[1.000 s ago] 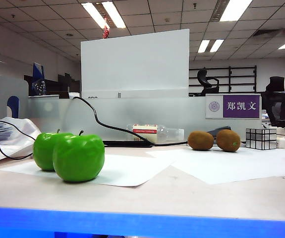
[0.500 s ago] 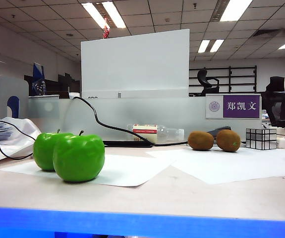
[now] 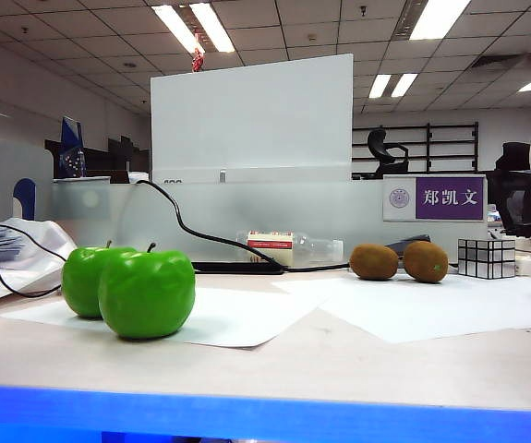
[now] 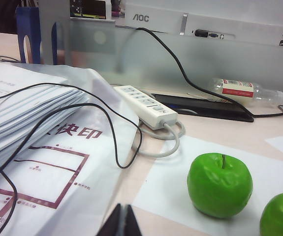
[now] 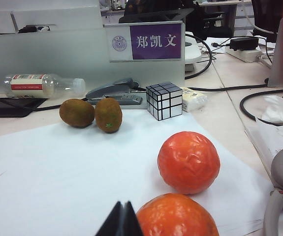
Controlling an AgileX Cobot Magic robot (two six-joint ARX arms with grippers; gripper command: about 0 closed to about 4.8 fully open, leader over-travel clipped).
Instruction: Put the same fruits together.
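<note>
Evidently sorted: apples (image 3: 126,286) paired at eight o'clock; kiwis (image 3: 399,261) touching at two o'clock; left gripper (image 4: 121,222) and right gripper (image 5: 119,220) closed, empty, near the table's front edge.

Pale desk (image 3: 339,355), white paper sheets (image 3: 413,309) centre; green apples (image 3: 145,293) lower left, kiwis (image 3: 400,261) and mirrored cube (image 3: 486,257) right, bottle (image 3: 293,247) behind.
</note>
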